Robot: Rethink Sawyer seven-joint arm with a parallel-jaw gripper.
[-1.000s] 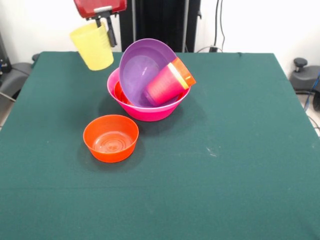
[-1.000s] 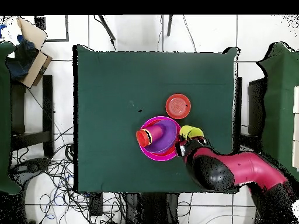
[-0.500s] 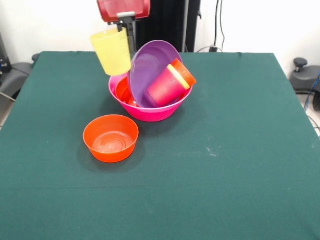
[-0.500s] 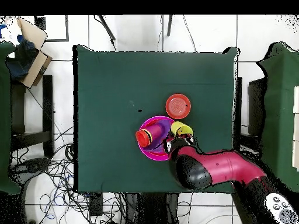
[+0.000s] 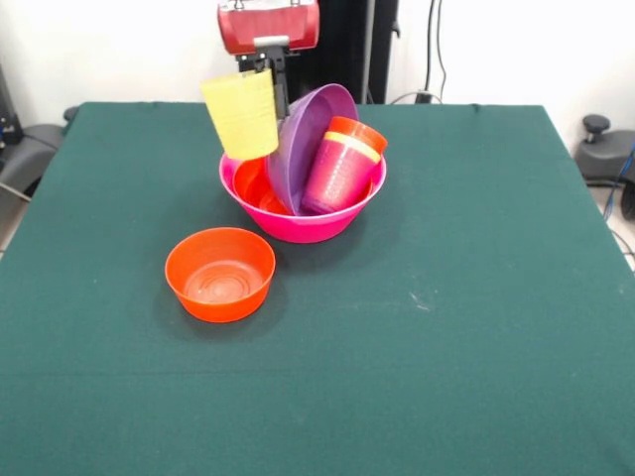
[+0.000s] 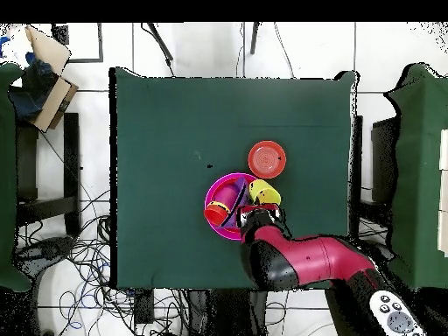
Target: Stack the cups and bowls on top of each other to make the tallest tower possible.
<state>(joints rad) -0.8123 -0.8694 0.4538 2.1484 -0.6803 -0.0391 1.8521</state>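
My gripper (image 5: 260, 81) is shut on the rim of a yellow cup (image 5: 241, 114), which hangs tilted above the left rim of the big pink bowl (image 5: 298, 233). That bowl is the tower's base. Inside it a wide purple bowl (image 5: 313, 139) stands almost on edge, right beside the held cup. A nested set (image 5: 342, 164), magenta outside with yellow and orange rims showing, leans against the purple bowl. An orange bowl (image 5: 253, 188) lies under them. In the overhead view the yellow cup (image 6: 261, 191) sits at the pink bowl's (image 6: 213, 214) edge, beside the gripper (image 6: 262, 207).
A small orange bowl (image 5: 220, 273) stands upright on the green cloth in front of the pink bowl, also seen as an orange bowl (image 6: 267, 159) from overhead. The red arm (image 6: 297, 262) reaches in over the table's edge. Chairs and cables surround the table.
The gripper carried the yellow cup rightward in the front view to the pink bowl's rim. The purple bowl tipped more upright, and the nested set swung from lying sideways to nearly standing.
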